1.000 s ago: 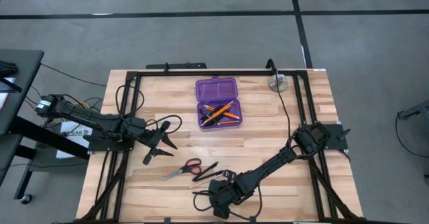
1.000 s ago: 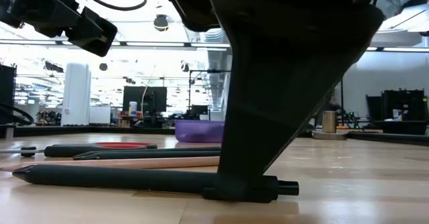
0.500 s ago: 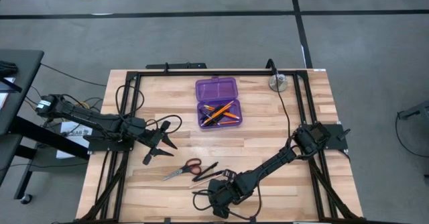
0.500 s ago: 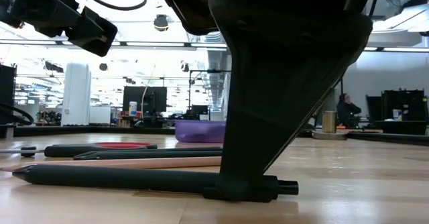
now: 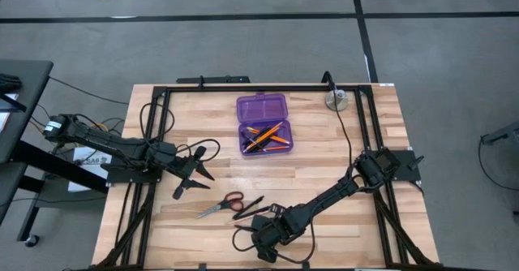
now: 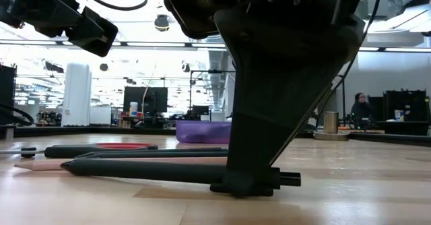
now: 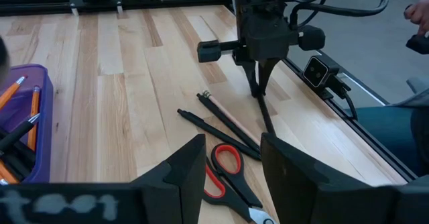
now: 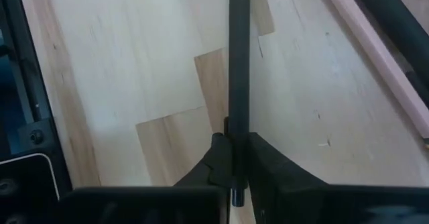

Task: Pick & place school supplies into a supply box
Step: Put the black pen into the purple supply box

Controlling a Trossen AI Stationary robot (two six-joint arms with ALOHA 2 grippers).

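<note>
The purple supply box (image 5: 263, 125) lies open at the table's far middle, with orange pencils and black pens (image 5: 268, 135) in its near half. Red-handled scissors (image 5: 220, 206), a pencil (image 7: 228, 117) and a black pen (image 7: 214, 127) lie on the wood near the front. My right gripper (image 5: 272, 234) stands at the near edge, pointing steeply down, shut on another black pen (image 6: 168, 171). My left gripper (image 5: 193, 183) hovers open at the left, above the table, with the scissors (image 7: 228, 177) beyond its fingers. My right gripper pinches the black pen between its two fingers (image 8: 218, 160), close to the pen's blunt end (image 6: 286, 179). The fingers come from above, slanting down, and lie across the pen. The pen (image 8: 239, 63) lies about level just at the wood; whether it still touches the wood does not show.
A round silver disc (image 5: 336, 101) stands at the far right corner. A black frame rail (image 5: 243, 88) runs around the table. Bare wood lies between the box and the near items. A person (image 6: 360, 107) sits in the room beyond.
My right gripper has shut on the black pen without leaving its place. The pen's pointed end has swung a little toward the other supplies, while the blunt end stays between the fingers.
</note>
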